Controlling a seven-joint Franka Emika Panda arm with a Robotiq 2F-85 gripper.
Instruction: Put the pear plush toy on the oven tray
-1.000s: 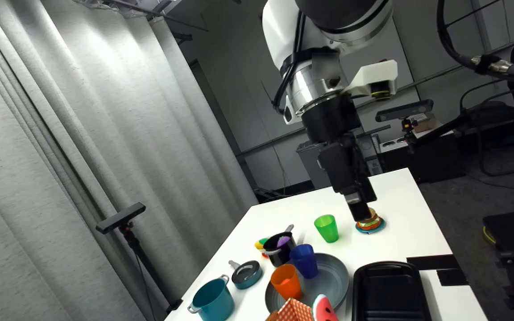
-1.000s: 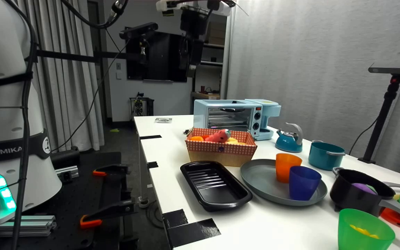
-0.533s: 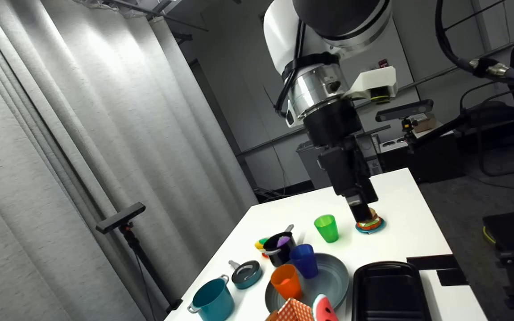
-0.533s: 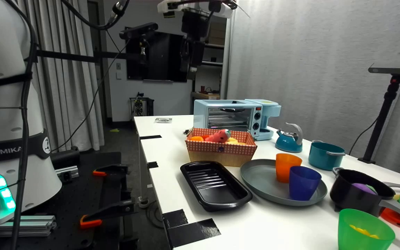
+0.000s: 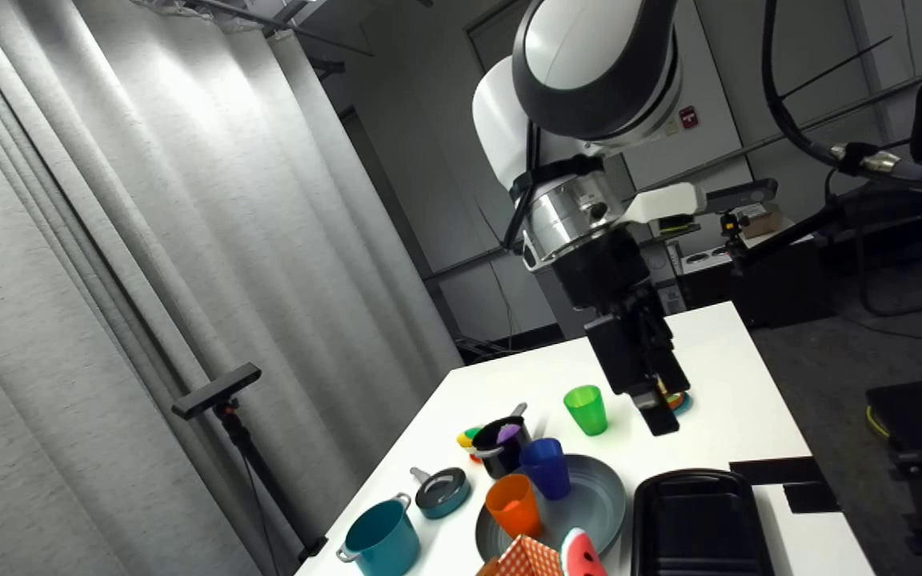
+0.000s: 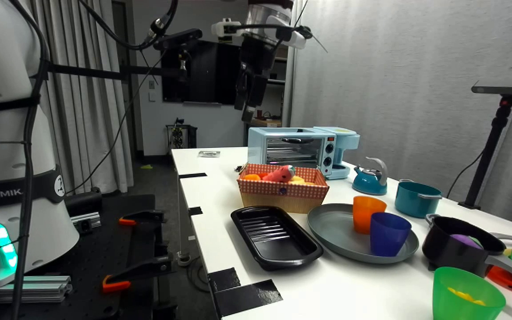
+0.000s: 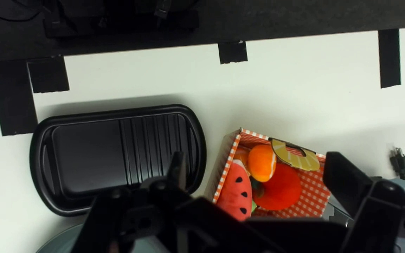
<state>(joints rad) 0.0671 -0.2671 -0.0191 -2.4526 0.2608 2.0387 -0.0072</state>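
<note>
My gripper (image 7: pixel 257 165) stands open above the table, with nothing between its fingers; seen from the wrist, the checked basket (image 7: pixel 309 200) lies below the gap. In both exterior views the gripper (image 6: pixel 248 114) hangs high over the tabletop. The oven tray (image 7: pixel 90 158), black with a ribbed end, lies beside the basket and holds nothing; it also shows in an exterior view (image 6: pixel 278 242). I cannot make out the pear plush toy for certain. A light-green sliver (image 7: pixel 253 206) peeks out in the basket beside the watermelon toy (image 7: pixel 237 193), too small to identify.
The basket also holds an orange toy (image 7: pixel 261 163) and a red one (image 7: pixel 283 189). A grey plate (image 6: pixel 334 229) carries orange and blue cups. Around them stand a green cup (image 6: pixel 467 293), black pot (image 6: pixel 451 253), teal pot (image 6: pixel 416 200), kettle (image 6: pixel 370 181) and toaster oven (image 6: pixel 291 146).
The arm has come down and tilted a little, bringing the gripper lower in both exterior views. It stays open throughout. The tray, basket and cups have not moved.
</note>
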